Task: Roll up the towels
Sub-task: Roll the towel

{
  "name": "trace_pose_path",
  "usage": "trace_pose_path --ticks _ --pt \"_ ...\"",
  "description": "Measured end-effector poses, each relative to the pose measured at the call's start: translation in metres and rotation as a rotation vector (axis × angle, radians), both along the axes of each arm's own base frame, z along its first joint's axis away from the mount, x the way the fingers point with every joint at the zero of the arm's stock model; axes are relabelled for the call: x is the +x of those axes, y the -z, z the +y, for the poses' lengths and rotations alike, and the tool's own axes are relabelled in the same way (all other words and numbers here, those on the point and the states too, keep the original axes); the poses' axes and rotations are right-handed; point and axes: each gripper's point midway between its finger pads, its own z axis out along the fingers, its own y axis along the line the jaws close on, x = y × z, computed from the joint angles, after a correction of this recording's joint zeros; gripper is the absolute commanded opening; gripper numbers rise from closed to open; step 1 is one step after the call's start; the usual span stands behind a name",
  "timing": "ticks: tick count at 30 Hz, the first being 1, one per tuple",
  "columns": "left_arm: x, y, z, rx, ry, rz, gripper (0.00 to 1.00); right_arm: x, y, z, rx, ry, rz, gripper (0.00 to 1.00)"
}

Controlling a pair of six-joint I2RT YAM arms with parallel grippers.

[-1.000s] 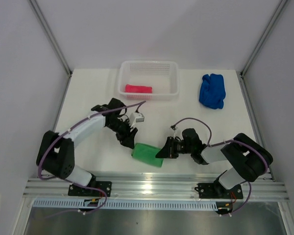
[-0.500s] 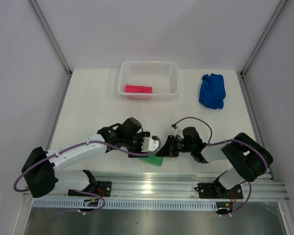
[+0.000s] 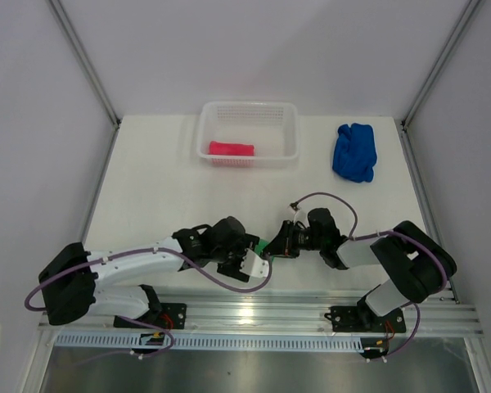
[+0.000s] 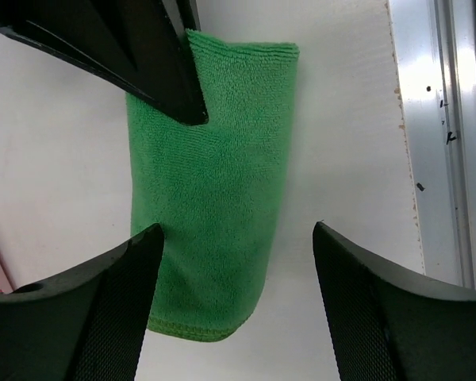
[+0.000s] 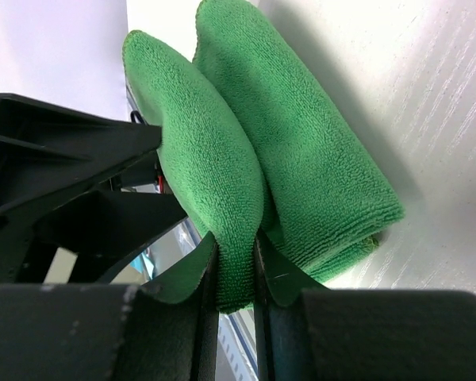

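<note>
Top cam: the white plastic mesh basket (image 3: 247, 107) holding the bright pink towel (image 3: 231, 149) sat at the far edge of the counter (image 3: 164, 188). The crumpled royal blue towel (image 3: 354, 152) lay to its right. Both arms crowded over the folded green cloth towel (image 3: 264, 245) near the front rail (image 3: 311, 312), mostly hiding it.

Left wrist cam: the left claw (image 4: 236, 228) gaped wide, straddling it and gripping nothing.

Right wrist cam: the right claw (image 5: 236, 262) pinched one fold tight.
</note>
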Motion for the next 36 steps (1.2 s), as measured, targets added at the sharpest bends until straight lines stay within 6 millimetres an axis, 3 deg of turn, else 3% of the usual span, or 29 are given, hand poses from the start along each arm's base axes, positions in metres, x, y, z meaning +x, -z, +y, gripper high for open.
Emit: trace_pose_path --ticks 13,15,19,24,27,31,33,36 --pt "0.015 0.041 -0.005 0.111 0.037 -0.050 0.77 0.000 0.004 0.002 0.016 -0.005 0.035 0.02" --pt "0.017 0.043 -0.007 0.118 0.040 -0.054 0.75 -0.001 0.004 0.002 0.016 -0.005 0.038 0.09" --pt "0.019 0.045 -0.010 0.123 0.040 -0.053 0.73 0.000 0.004 0.000 -0.002 -0.001 0.050 0.38" --pt "0.021 0.046 -0.012 0.124 0.038 -0.055 0.71 0.005 -0.015 -0.004 -0.049 0.000 0.006 0.51" --pt "0.022 0.047 -0.013 0.125 0.036 -0.058 0.71 0.016 -0.032 -0.012 -0.099 0.030 -0.043 0.54" --pt "0.023 0.048 -0.013 0.126 0.035 -0.058 0.71 0.039 -0.044 -0.032 -0.172 0.105 -0.088 0.50" --pt "0.023 0.047 -0.013 0.126 0.035 -0.059 0.71 0.049 -0.040 -0.044 -0.227 0.144 -0.095 0.38" --pt "0.023 0.047 -0.014 0.126 0.035 -0.058 0.71 0.065 -0.023 -0.054 -0.331 0.160 -0.076 0.30"
